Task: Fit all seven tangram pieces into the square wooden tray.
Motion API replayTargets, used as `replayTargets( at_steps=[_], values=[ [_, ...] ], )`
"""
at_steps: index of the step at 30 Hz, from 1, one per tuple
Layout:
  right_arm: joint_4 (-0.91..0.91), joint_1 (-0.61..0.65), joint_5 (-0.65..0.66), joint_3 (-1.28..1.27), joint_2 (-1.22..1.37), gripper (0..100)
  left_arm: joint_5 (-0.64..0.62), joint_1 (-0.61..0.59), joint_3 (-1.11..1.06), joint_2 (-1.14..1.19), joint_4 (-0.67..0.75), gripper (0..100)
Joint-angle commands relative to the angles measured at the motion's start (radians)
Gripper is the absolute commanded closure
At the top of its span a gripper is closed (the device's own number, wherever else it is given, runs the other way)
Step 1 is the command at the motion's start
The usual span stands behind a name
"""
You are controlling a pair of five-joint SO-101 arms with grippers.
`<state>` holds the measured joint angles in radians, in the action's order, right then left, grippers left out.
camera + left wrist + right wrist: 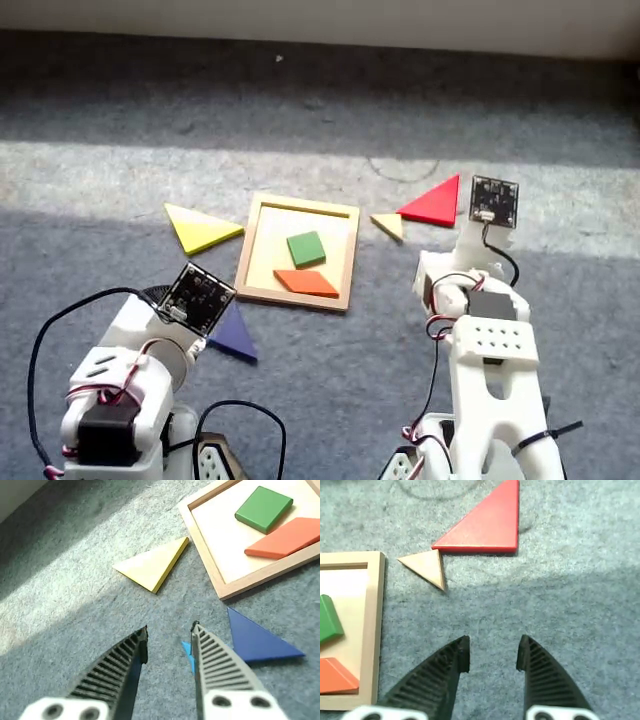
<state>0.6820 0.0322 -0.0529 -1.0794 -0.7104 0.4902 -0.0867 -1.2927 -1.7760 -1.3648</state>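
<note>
**Two pieces in the tray, five out on the carpet**

Both grippers hang released, jaws apart and holding nothing. The left gripper [170, 630] hovers low over the carpet near the tray's near-left corner. The right gripper [492, 652] sits over bare carpet to the right of the tray, nearer than the pieces there.

The wooden tray [246, 255] lies mid-table. From where I stand, the worry on the left is the light blue piece [187, 652]. It is mostly hidden under one left finger [217, 665] and lies just beside the dark blue triangle [255, 640], so closing there may catch both or shove one away. On the right, the small tan triangle [427, 566] almost touches a corner of the red triangle [487, 527]; I cannot tell if they meet, and dragging one could shift the other. All the pieces lie flat, so I expect jaws to skid off. The green square [306, 248] sits skewed mid-tray and may block the big triangles.

The count:
- one tray
- seven pieces
- inside: the green square and the orange parallelogram [306, 283]
- outside: the yellow triangle [200, 229] on the left, the two blues, the tan and the red
</note>
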Motion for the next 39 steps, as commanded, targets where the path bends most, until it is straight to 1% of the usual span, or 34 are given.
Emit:
replayTargets(
  at_steps=[1, 4, 7, 9, 11, 13, 17, 21, 23, 31, 36, 39],
  values=[
    [-0.021, -0.013, -0.005, 0.002, -0.025, 84.7, -0.035, 0.022, 0.050, -0.027, -0.003, 81],
    [-0.021, -0.013, -0.005, 0.002, -0.025, 84.7, -0.037, 0.022, 0.053, 0.039, 0.000, 81],
    [-0.021, -0.013, -0.003, 0.002, -0.025, 84.7, -0.038, 0.022, 0.071, 0.177, 0.018, 78],
    [-0.021, -0.013, -0.003, 0.002, -0.025, 84.7, -0.063, 0.035, 0.104, 0.285, 0.037, 77],
    [-0.021, -0.013, -0.003, 0.002, -0.025, 84.7, -0.100, 0.073, 0.140, 0.386, 0.048, 77],
    [-0.021, -0.013, -0.003, 0.002, -0.024, 84.7, -0.138, 0.139, 0.173, 0.479, 0.058, 77],
    [-0.021, -0.013, -0.003, 0.002, -0.024, 84.7, -0.269, 0.271, 0.200, 0.647, 0.110, 76],
    [-0.021, -0.013, -0.003, 0.001, -0.024, 84.7, -0.368, 0.337, 0.194, 0.808, 0.183, 76],
    [-0.021, -0.013, -0.003, 0.001, -0.024, 84.7, -0.388, 0.338, 0.200, 0.886, 0.204, 76],
    [-0.021, -0.013, -0.003, 0.001, -0.024, 84.7, -0.393, 0.332, 0.202, 1.135, 0.278, 76],
    [-0.021, -0.013, -0.003, 0.001, -0.024, 84.7, -0.393, 0.266, 0.203, 1.245, 0.322, 76],
    [-0.021, -0.013, -0.003, 0.001, -0.024, 84.7, -0.391, 0.214, 0.234, 1.291, 0.324, 76]
  ],
)
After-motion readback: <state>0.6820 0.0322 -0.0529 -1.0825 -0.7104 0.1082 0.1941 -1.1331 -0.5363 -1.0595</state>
